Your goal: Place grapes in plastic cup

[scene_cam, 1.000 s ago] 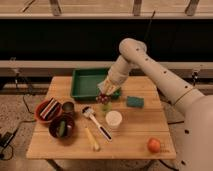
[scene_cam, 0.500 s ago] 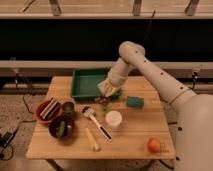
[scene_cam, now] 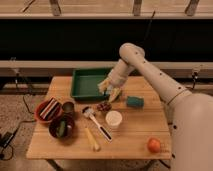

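The grapes, a small dark reddish-purple bunch, lie on the wooden table just in front of the green tray. My gripper hangs at the tray's front right corner, just above and behind the grapes, with the arm reaching in from the right. I cannot make out the light green plastic cup; it may be hidden by the gripper. A larger white cup stands just in front of the grapes.
A teal sponge lies right of the grapes. A dull metal cup, a red bowl and a dark bowl stand at the left. A brush and a yellow item lie in front. An orange fruit is at the front right.
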Robot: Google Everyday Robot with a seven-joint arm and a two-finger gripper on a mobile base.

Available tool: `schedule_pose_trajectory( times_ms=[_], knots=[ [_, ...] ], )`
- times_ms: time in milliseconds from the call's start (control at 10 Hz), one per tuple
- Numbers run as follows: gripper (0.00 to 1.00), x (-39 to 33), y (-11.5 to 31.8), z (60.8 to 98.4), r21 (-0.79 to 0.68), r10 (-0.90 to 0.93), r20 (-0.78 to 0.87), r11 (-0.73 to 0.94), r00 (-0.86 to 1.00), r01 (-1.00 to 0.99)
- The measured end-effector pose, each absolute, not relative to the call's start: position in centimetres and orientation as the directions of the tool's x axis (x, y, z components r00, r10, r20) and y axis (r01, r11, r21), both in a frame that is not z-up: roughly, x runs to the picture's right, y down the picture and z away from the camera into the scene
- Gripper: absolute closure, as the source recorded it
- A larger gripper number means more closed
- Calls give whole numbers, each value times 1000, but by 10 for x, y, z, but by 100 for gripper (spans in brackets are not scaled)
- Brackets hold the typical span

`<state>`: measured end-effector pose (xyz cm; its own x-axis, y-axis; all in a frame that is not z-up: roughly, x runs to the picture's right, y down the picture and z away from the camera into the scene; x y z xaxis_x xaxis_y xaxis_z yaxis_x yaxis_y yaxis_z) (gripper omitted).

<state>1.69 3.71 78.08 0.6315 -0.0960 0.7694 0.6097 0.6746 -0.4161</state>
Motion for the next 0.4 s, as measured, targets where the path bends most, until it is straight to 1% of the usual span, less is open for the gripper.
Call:
schedule_pose_trajectory(
  times_ms=[400],
  knots=[
    [20,22,33,783,-418,-92,761,688,642,593]
  ],
)
